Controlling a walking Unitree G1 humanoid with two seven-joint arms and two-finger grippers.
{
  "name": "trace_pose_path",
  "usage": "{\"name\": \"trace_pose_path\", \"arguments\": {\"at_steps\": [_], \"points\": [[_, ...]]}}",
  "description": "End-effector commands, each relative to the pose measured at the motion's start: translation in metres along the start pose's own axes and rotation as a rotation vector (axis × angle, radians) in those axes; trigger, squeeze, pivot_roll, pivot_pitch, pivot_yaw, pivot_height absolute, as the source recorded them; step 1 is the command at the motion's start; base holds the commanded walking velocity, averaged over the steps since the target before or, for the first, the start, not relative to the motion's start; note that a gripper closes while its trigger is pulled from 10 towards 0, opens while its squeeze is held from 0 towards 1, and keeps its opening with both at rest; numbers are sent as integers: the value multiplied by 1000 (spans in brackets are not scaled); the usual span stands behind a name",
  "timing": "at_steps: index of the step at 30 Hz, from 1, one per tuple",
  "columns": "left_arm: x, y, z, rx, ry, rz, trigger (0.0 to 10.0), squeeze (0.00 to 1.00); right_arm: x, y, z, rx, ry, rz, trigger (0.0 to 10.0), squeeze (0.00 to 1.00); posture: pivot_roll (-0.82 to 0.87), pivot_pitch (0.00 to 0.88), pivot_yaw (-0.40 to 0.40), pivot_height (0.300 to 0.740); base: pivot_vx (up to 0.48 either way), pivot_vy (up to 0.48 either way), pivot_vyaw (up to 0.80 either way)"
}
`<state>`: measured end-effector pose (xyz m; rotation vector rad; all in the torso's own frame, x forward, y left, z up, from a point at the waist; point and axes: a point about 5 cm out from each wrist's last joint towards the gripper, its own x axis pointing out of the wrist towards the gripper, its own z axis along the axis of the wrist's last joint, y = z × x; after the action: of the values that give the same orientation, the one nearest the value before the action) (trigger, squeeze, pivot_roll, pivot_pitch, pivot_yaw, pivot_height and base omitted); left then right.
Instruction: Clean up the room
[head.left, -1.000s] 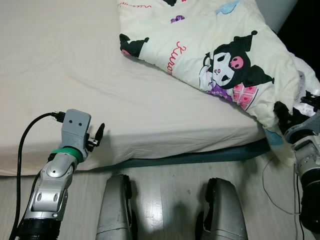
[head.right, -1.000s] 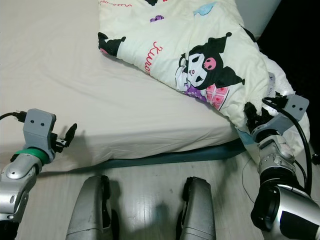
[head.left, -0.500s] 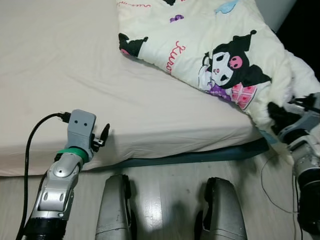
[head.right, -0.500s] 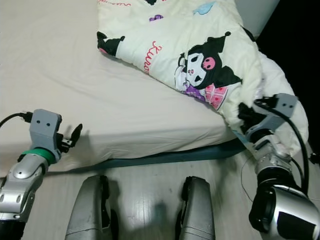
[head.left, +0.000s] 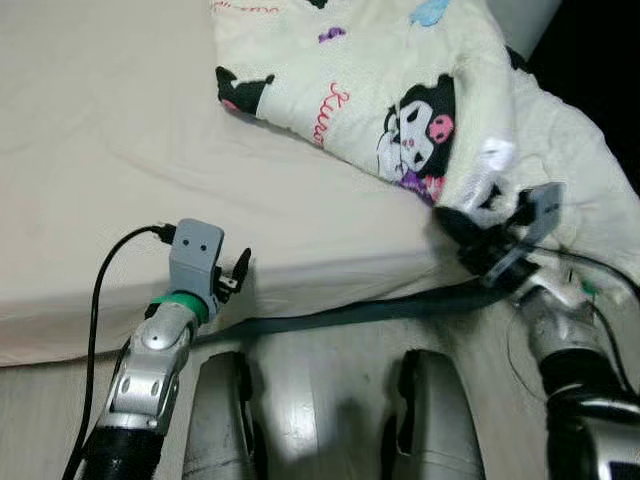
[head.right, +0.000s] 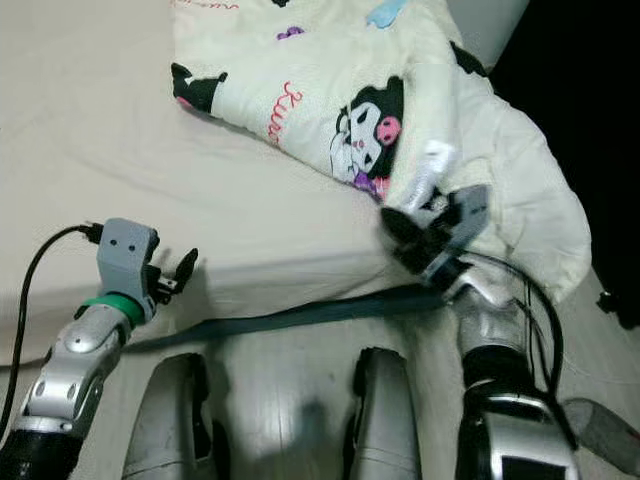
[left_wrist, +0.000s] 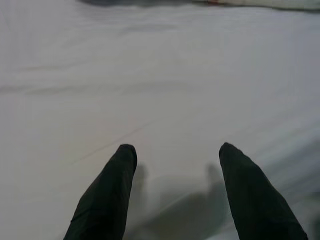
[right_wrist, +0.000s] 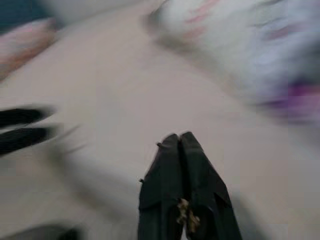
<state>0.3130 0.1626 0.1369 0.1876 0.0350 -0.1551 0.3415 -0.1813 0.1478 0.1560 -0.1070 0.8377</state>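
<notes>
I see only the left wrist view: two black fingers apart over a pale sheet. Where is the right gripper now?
Observer: The right gripper is at the bed's front edge, against the lower corner of the cartoon-print comforter.
Operator: Are its fingers open?
Observer: No, in the right wrist view the fingers are pressed together; whether fabric is pinched between them cannot be told.
Operator: And my left gripper, is it near the comforter?
Observer: No, the left gripper is over the bare bed sheet, well apart from the comforter.
</notes>
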Motion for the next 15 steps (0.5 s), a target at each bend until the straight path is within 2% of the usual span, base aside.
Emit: {"name": "trace_pose_path", "arguments": {"at_steps": [1, 2, 4, 5, 6, 7, 8, 10, 11, 12, 13, 14, 15], "points": [[0, -7, -7, -3, 23, -27, 10000, 0, 7, 34, -22, 68, 91, 194, 0, 0, 76, 249, 52, 546, 0, 0, 0], [0, -7, -7, -3, 23, -27, 10000, 0, 7, 34, -22, 68, 91, 194, 0, 0, 76, 249, 52, 546, 0, 0, 0], [3, -12, -3, -7, 6, -43, 10000, 0, 2, 58, -42, 108, 176, 315, 0, 0, 74, 245, 48, 546, 0, 0, 0], [3, -12, -3, -7, 6, -43, 10000, 0, 2, 58, -42, 108, 176, 315, 0, 0, 74, 245, 48, 546, 0, 0, 0], [5, -15, 1, -7, -10, -51, 10000, 0, -6, 70, -57, 126, 241, 371, 0, 0, 71, 240, 45, 546, 0, 0, 0], [5, -15, 1, -7, -10, -51, 10000, 0, -6, 70, -57, 126, 241, 371, 0, 0, 71, 240, 45, 546, 0, 0, 0], [7, -17, 5, -10, -22, -55, 10000, 0, -13, 78, -68, 142, 289, 405, 0, 0, 69, 238, 44, 546, 0, 0, 0], [8, -18, 7, -11, -30, -58, 10000, 0, -18, 84, -75, 153, 318, 425, 0, 0, 68, 236, 43, 546, 0, 0, 0], [8, -18, 8, -14, -33, -57, 10000, 0, -19, 77, -73, 122, 305, 348, 2078, 0, 65, 234, 44, 546, 0, 0, 0], [9, -18, 8, -15, -33, -56, 10000, 0, -18, 71, -71, 99, 290, 286, 2078, 0, 65, 234, 44, 546, 0, 0, 0], [9, -18, 7, -15, -32, -56, 10000, 0, -15, 54, -62, 49, 244, 161, 10000, 0, 67, 233, 47, 546, 0, 0, 0], [9, -18, 7, -15, -32, -56, 10000, 0, -15, 54, -62, 49, 244, 161, 10000, 0, 67, 233, 47, 546, 0, 0, 0], [8, -18, 6, -15, -29, -56, 10000, 0, -12, 38, -52, 2, 195, 44, 10000, 0, 69, 233, 48, 546, 0, 0, 0]]}}
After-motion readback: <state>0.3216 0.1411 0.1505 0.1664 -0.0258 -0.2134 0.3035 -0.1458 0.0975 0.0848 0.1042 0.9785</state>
